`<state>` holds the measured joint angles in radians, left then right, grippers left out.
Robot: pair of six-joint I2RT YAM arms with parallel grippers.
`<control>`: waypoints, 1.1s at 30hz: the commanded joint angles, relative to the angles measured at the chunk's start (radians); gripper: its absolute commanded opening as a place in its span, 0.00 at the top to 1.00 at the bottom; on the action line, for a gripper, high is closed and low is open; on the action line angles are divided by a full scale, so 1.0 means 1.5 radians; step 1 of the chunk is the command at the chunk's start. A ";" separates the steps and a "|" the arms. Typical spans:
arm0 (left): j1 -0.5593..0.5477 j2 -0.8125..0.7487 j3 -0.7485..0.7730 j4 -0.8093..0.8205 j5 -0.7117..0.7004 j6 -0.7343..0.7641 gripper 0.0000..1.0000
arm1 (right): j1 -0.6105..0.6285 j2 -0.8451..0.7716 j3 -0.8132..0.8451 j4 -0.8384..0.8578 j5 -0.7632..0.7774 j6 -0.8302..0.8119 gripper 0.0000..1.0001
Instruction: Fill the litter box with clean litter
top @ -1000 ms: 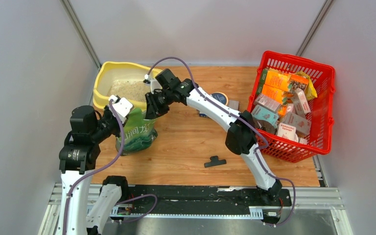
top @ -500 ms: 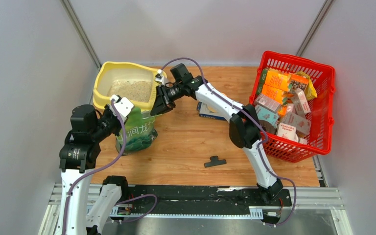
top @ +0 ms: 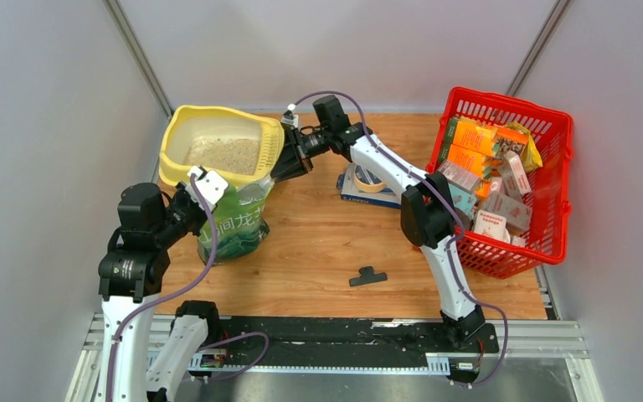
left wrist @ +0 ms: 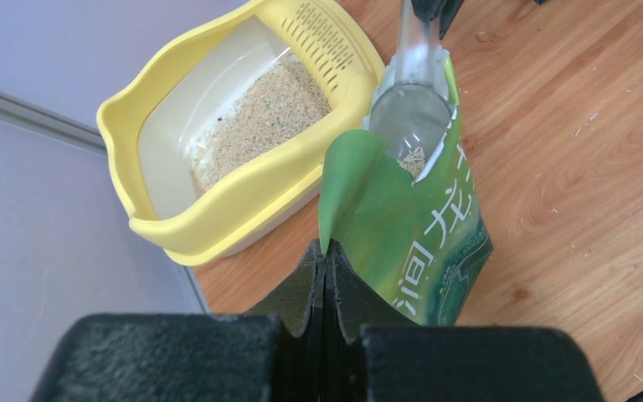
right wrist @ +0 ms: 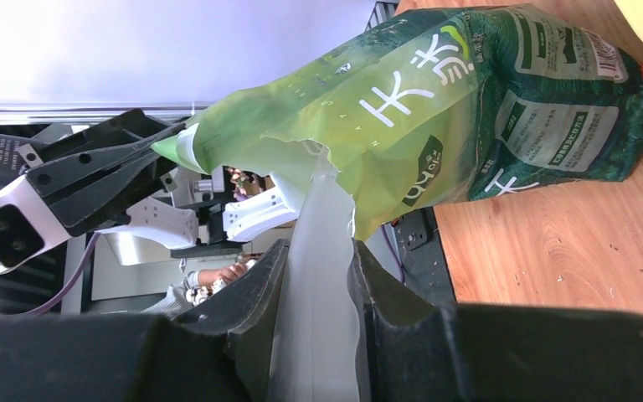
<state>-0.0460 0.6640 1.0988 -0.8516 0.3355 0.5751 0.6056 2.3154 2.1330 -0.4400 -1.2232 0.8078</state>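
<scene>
The pale yellow litter box (top: 172, 142) (left wrist: 243, 201) stands at the back left with clean litter (top: 222, 153) (left wrist: 259, 117) spread in it. The green pouch (top: 239, 222) (left wrist: 423, 243) (right wrist: 469, 109) stands upright just in front of it. My left gripper (top: 194, 199) (left wrist: 325, 251) is shut on the pouch's torn top edge. My right gripper (top: 289, 161) (right wrist: 320, 249) is shut on the handle of a translucent scoop (left wrist: 414, 117) (right wrist: 322, 209). The scoop's bowl reaches into the pouch's open mouth.
A red basket (top: 552, 126) packed with cartons stands at the right. A blue box with a tape roll (top: 368, 182) lies mid-table behind the right arm. A small black clip (top: 368, 275) lies near the front. Grey walls close in on both sides.
My right gripper has drawn back and to the right, from over the pouch to beside the litter box's right end, still holding the scoop. The left gripper keeps its hold.
</scene>
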 commanded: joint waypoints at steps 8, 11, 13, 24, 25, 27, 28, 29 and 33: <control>0.001 -0.024 0.049 0.039 -0.040 0.049 1.00 | -0.060 -0.063 -0.019 0.029 -0.049 0.032 1.00; 0.001 -0.024 0.049 0.035 -0.038 0.052 1.00 | -0.065 -0.075 -0.023 0.031 -0.050 0.035 1.00; 0.001 -0.025 0.050 0.033 -0.038 0.061 1.00 | -0.068 -0.086 -0.032 0.031 -0.050 0.037 1.00; 0.001 -0.023 0.057 0.032 -0.055 0.085 1.00 | -0.091 -0.119 -0.029 0.001 0.005 0.031 1.00; 0.001 -0.018 0.059 0.031 -0.056 0.085 1.00 | -0.093 -0.122 -0.028 -0.013 0.010 0.028 1.00; 0.001 -0.015 0.065 0.027 -0.058 0.086 1.00 | -0.097 -0.132 -0.023 -0.029 0.040 0.014 1.00; 0.001 -0.011 0.068 0.026 -0.060 0.089 1.00 | -0.098 -0.136 -0.020 -0.054 0.055 0.007 1.00; 0.001 -0.009 0.070 0.025 -0.061 0.090 1.00 | -0.099 -0.139 -0.020 -0.054 0.066 0.007 1.00; 0.001 0.002 0.080 0.024 -0.054 0.078 1.00 | -0.098 -0.142 0.008 -0.093 0.110 -0.018 1.00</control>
<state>-0.0517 0.6823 1.1278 -0.8932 0.3111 0.6724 0.5228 2.1735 2.0827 -0.5152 -1.1885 0.8352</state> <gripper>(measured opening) 0.006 0.292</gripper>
